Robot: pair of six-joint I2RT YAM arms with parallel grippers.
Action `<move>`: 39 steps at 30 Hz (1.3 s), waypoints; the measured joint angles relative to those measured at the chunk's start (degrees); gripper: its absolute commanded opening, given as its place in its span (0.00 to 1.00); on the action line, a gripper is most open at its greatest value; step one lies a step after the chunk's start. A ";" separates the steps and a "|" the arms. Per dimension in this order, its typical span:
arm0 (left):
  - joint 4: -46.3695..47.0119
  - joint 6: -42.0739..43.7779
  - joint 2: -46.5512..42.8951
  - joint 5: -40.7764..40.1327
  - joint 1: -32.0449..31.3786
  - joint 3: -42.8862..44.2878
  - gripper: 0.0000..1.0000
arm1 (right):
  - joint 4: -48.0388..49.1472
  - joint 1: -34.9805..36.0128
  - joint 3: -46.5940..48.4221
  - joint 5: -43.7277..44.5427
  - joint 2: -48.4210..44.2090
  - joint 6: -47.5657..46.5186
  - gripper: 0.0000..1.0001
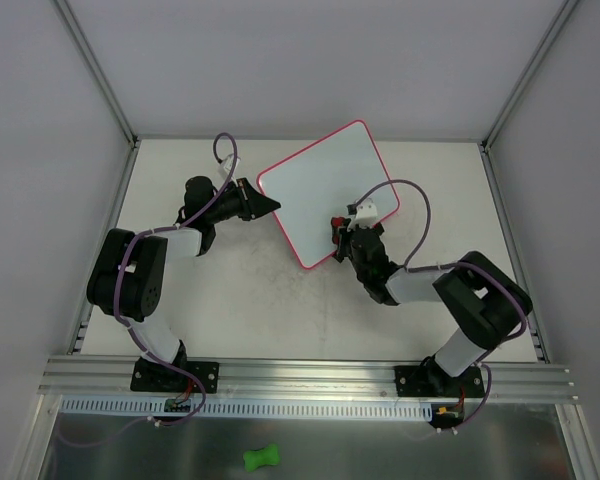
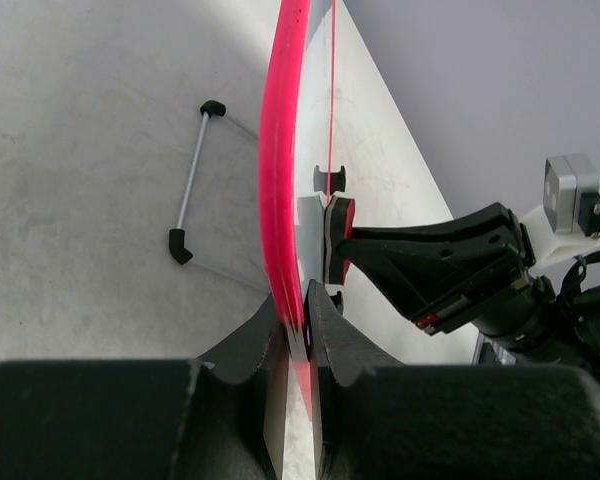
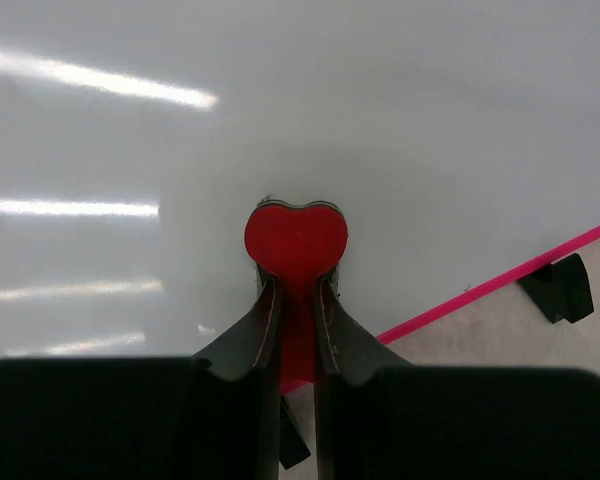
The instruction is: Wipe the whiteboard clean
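The left fingers clamp the whiteboard by its edge. The right fingers pinch a red eraser, apparently touching the board's face. Both arms angle inward.

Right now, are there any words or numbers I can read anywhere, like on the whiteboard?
None: no words, numbers or signs can be read in any view.
The whiteboard is blank white.
The red eraser against it is plain.
The small coloured parts at the arm bases are too small to tell.
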 measured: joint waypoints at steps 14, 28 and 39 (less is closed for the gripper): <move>-0.85 0.00 0.00 1.33 -0.17 0.63 0.00 | -34.69 -2.58 15.56 3.58 -16.35 0.15 0.00; -1.18 0.02 0.00 1.51 -0.15 0.66 0.01 | -60.19 -1.86 15.10 -9.77 -21.70 6.73 0.00; -1.29 0.02 0.00 1.75 0.00 0.68 0.01 | -62.90 1.84 7.30 -11.41 -20.11 7.85 0.07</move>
